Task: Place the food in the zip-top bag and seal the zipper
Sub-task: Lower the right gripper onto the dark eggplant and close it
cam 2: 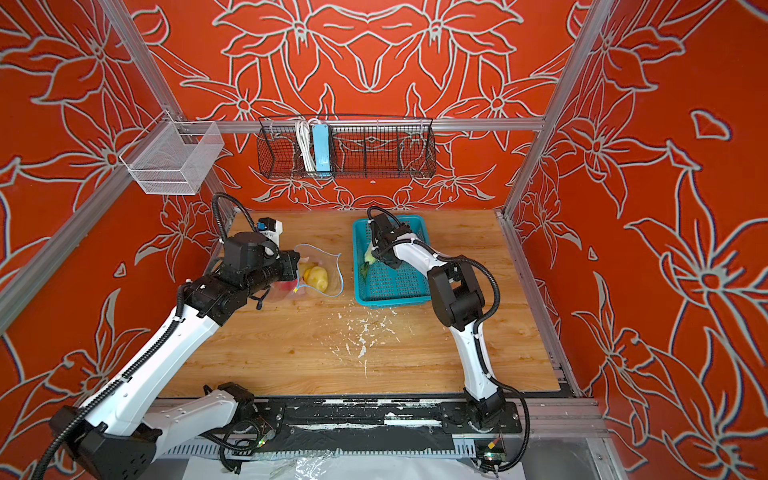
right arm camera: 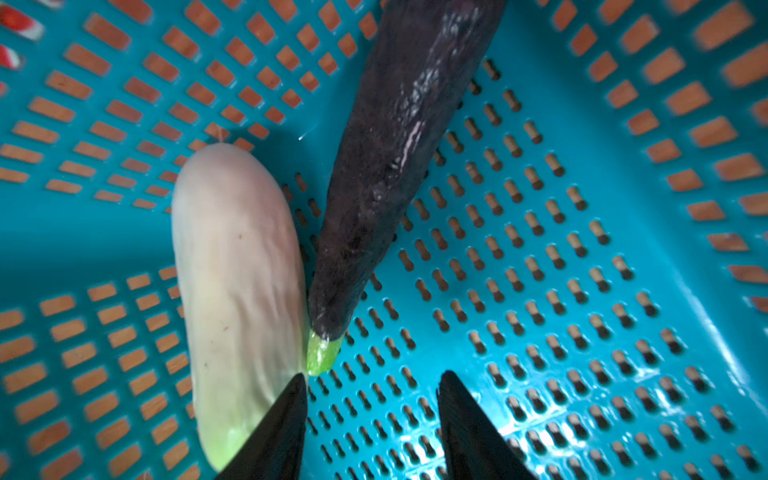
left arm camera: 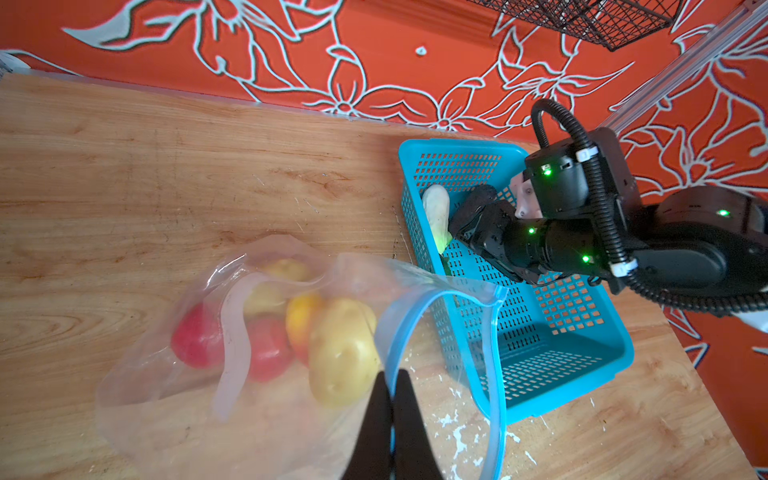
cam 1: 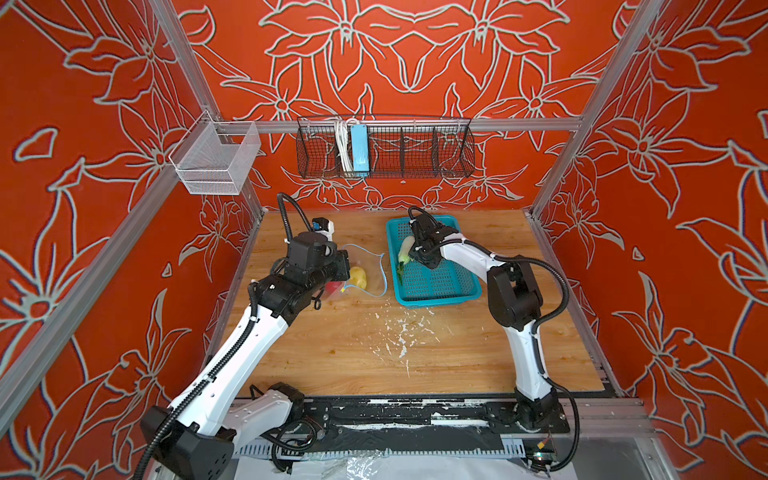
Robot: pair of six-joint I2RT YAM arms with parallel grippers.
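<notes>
White-flecked wooden table, red floral walls, left gripper clenching zip-top bag, right gripper released

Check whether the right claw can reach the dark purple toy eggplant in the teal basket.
Probably yes: the open right claw hangs just short of the dark purple eggplant, nothing covering it.

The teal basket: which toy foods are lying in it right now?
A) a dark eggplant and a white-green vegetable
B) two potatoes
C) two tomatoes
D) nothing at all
A: the right wrist view shows the eggplant and the white-green vegetable side by side in the basket; the potatoes and tomatoes sit inside the bag.
</notes>
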